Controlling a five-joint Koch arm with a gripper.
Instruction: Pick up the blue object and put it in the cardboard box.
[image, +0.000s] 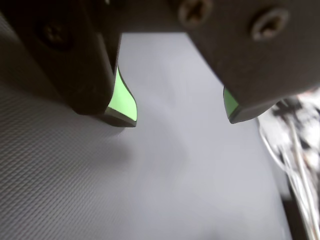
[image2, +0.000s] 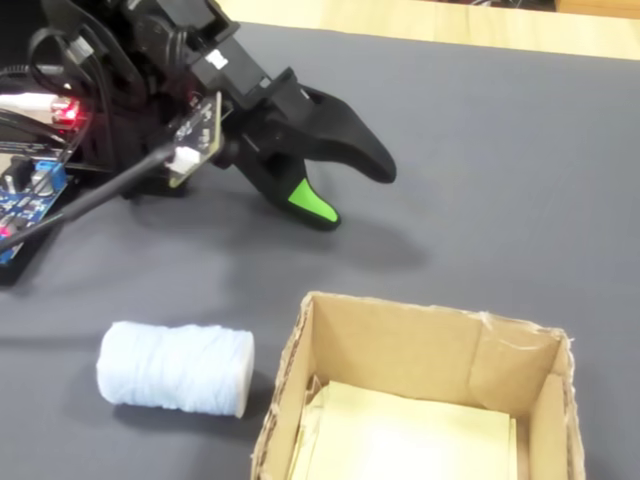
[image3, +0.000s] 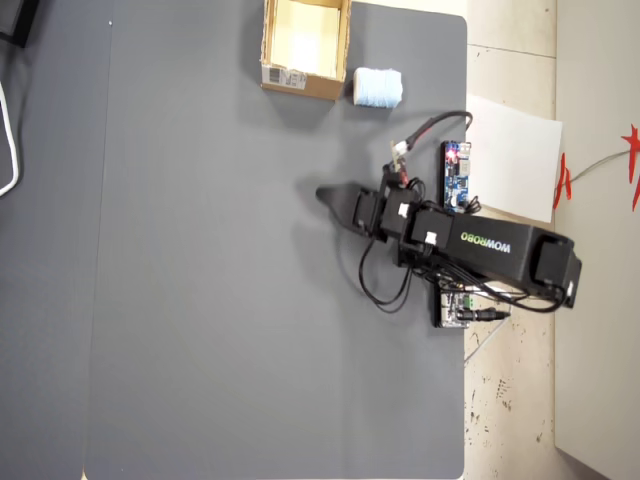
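Note:
The blue object (image2: 175, 368) is a pale blue fuzzy roll lying on its side on the grey mat, just left of the cardboard box (image2: 400, 320) in the fixed view. Seen from overhead, the blue object (image3: 378, 87) rests against the right side of the cardboard box (image3: 300, 88) at the mat's top edge. My gripper (image2: 350, 190) hovers low over the mat, well apart from both, and is open. In the wrist view my gripper (image: 180, 119) shows two green-padded fingers spread wide with only bare mat between them. From overhead the gripper (image3: 322, 195) points left, below the box.
A dark-blue circuit board (image3: 456, 175) with a red light lies beside the arm's base at the mat's right edge. Another small board (image3: 455, 310) and looping cables (image3: 385, 280) lie below the arm. White paper (image3: 512, 158) is off the mat. Wires (image: 295, 135) show at right.

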